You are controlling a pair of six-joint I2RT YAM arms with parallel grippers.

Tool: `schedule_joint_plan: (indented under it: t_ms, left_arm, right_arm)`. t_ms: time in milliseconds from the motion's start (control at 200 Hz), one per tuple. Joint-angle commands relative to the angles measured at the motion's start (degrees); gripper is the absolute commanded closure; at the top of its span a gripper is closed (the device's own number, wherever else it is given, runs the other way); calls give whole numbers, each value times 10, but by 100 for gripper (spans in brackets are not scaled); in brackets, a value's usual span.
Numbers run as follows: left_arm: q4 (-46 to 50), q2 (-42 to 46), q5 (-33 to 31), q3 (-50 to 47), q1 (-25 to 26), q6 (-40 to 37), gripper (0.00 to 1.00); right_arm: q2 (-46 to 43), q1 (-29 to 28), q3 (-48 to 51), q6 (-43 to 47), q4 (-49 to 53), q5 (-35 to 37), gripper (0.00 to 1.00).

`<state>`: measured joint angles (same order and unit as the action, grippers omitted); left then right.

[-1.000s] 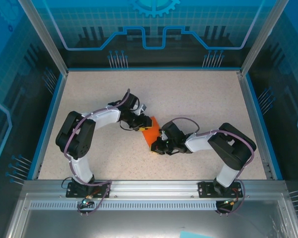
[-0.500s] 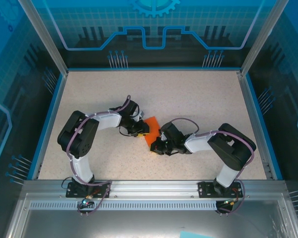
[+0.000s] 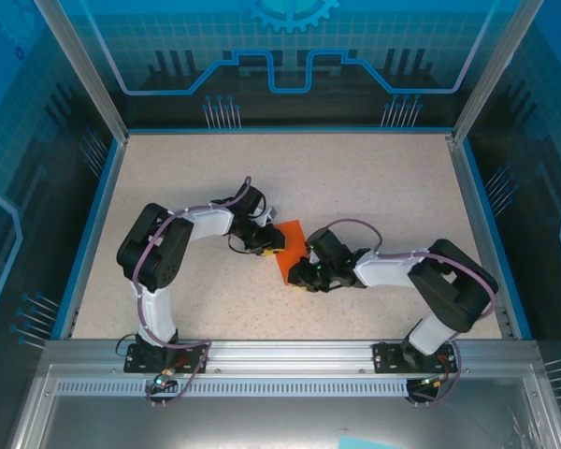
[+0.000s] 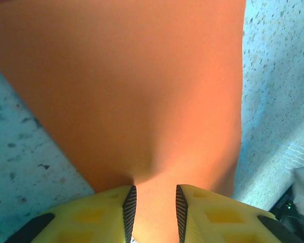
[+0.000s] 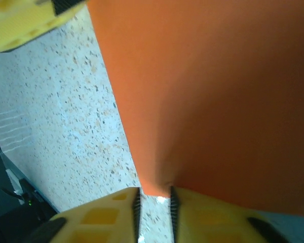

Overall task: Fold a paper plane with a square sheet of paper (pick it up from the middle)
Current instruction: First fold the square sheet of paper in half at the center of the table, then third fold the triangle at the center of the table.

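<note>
One bright orange paper sheet (image 3: pixel 291 251), clamped at opposite edges by left gripper (image 4: pixel 152 201) and right gripper (image 5: pixel 153 201), over speckled beige tabletop (image 3: pixel 383 187).

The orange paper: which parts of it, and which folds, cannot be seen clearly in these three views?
Top external: the paper sheet is too small to show creases; the left gripper and right gripper cover its ends.
Left wrist: the frame's top edge cuts it off; its near edge hides between the fingers.
Right wrist: it runs out at top and right, so its outline is unknown.
</note>
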<state>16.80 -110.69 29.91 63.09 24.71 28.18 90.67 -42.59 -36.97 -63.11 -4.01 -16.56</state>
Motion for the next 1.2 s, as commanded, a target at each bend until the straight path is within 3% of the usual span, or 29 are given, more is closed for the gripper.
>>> schedule_joint_plan:
  t_ms: [0, 160, 340, 740, 975, 1195]
  left_arm:
    - [15, -30, -20, 8, -4, -25, 69]
    - [20, -37, -17, 12, -5, -32, 69]
    - [19, -40, -16, 12, -6, -37, 69]
    - [22, -43, -12, 10, -8, -41, 69]
    - [24, -45, -8, 13, -8, -42, 69]
    - [27, -44, -7, 14, -9, -46, 69]
  right_arm:
    - [-48, 51, -1, 81, 100, -1, 67]
    - [-64, 130, -23, 192, 197, -15, 59]
    - [-32, 176, -31, 238, 203, -68, 55]
    - [20, 180, -37, 203, 118, -166, 54]
    - [10, 178, -38, 192, 113, -180, 56]
    - [-3, 178, -36, 178, 109, -184, 63]
